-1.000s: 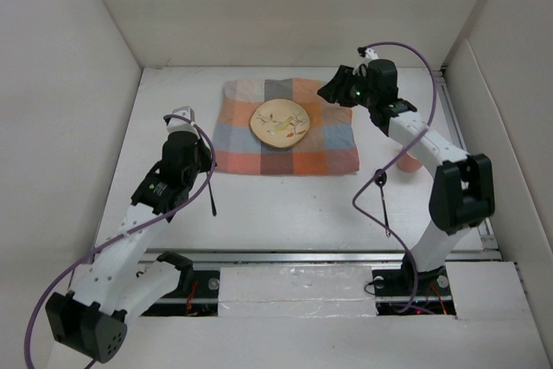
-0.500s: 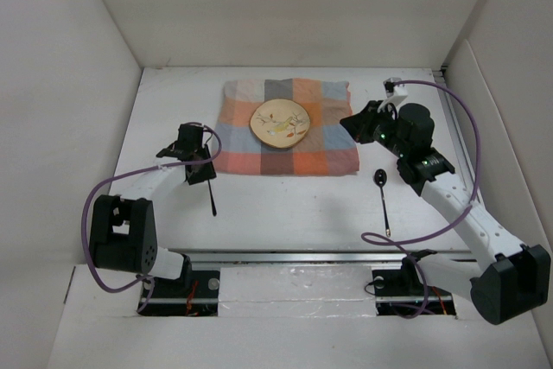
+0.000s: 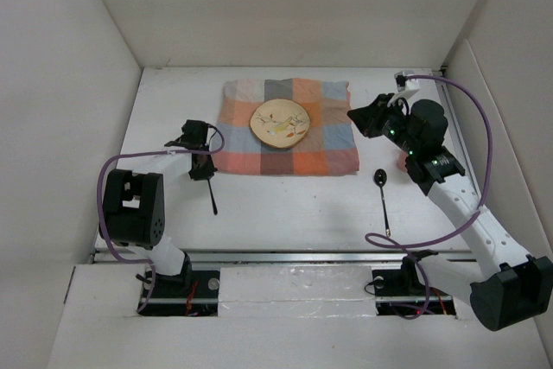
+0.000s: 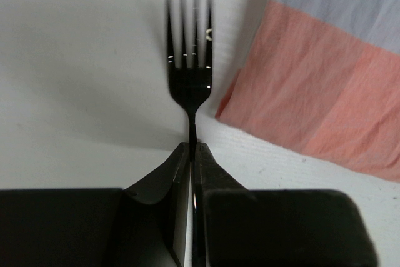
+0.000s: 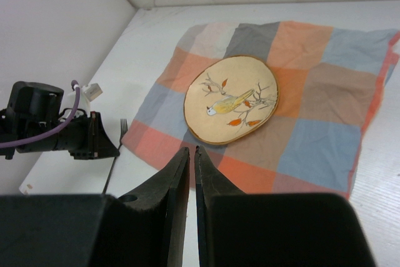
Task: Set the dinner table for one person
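Left gripper (image 4: 190, 153): pinched shut on fork (image 4: 189, 79) handle, by near-left corner of cloth (image 4: 312, 92) | right gripper (image 5: 191, 153): jaws together, holding nothing

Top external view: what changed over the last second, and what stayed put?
The left arm came down to the table, and the left claw now pinches the fork by its handle beside the near left corner of the cloth. The right claw drew away from the cloth's far right corner, toward the right, and is shut, empty. Fork, spoon, plate and cloth lie where they were.
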Controlling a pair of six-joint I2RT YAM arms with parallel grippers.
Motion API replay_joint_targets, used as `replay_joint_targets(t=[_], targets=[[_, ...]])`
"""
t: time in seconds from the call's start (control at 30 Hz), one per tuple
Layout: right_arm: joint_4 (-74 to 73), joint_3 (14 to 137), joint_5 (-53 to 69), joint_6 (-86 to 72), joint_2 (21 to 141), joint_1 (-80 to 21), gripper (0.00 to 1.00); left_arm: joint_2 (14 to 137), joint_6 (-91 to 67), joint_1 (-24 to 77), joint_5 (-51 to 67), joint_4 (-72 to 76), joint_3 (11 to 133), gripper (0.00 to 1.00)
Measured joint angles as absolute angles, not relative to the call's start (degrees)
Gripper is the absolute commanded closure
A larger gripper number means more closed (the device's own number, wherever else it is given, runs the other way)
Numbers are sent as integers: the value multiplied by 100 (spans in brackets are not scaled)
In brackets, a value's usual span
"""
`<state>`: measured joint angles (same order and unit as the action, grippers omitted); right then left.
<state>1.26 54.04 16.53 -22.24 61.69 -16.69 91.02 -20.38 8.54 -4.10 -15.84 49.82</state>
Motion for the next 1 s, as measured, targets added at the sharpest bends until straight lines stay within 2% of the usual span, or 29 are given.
replay_joint_targets(t=[0.33,0.53,0.63,0.77,0.87,0.9,1.0], targets=[[-25,5561,1649,-2071,5813,-856,82,9083,-2137,854,-679,-1723,5107,100],[-110,5555,1723,-2051,5990,-794,79,7664,-2117,996,-1011,-2165,5164,100],[-113,5533,1804,-2053,6066,-794,79,7378,-2121,1337,-1033,-2211,5721,100],[-62,5500,1876,-2053,6132,-810,79,8228,-2110,1529,-825,-1953,6904,100],[-32,5411,1863,-2067,6149,-880,97,9310,-2064,1527,-735,-1809,7811,100],[1,5334,1868,-2049,6187,-982,100,9653,-2040,1527,-692,-1776,8042,100],[64,5168,1833,-2040,6252,-1243,100,10523,-1918,1527,-574,-1782,8613,100]])
